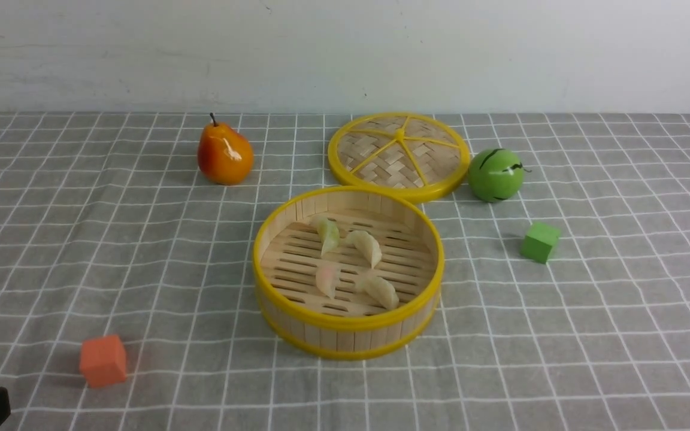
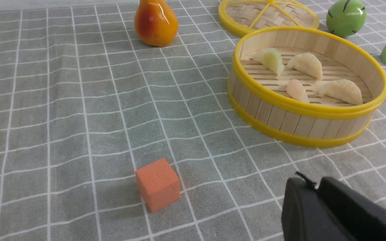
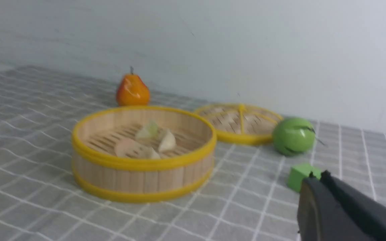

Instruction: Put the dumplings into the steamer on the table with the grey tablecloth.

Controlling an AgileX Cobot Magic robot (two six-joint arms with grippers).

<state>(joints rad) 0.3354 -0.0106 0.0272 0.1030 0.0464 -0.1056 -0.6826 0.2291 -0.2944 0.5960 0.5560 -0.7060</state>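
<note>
The bamboo steamer (image 1: pixel 345 326) stands mid-table on the grey grid tablecloth (image 1: pixel 560 335). All the dumplings lie on its slotted floor: a greenish one (image 1: pixel 327 233), two cream ones (image 1: pixel 366 246) (image 1: pixel 382 291) and a pinkish one (image 1: pixel 327 280). They also show in the left wrist view (image 2: pixel 308 65) and the right wrist view (image 3: pixel 146 142). My left gripper (image 2: pixel 313 182) is shut and empty, raised at the near left. My right gripper (image 3: pixel 317 176) is shut and empty, off the near right; it is out of the front view.
The flat woven lid (image 1: pixel 399 155) lies behind the steamer. A pear (image 1: pixel 224 154) stands at the back left, a green ball (image 1: pixel 496 175) beside the lid. A green cube (image 1: pixel 540 242) sits right of the steamer, an orange cube (image 1: pixel 103 360) at the near left.
</note>
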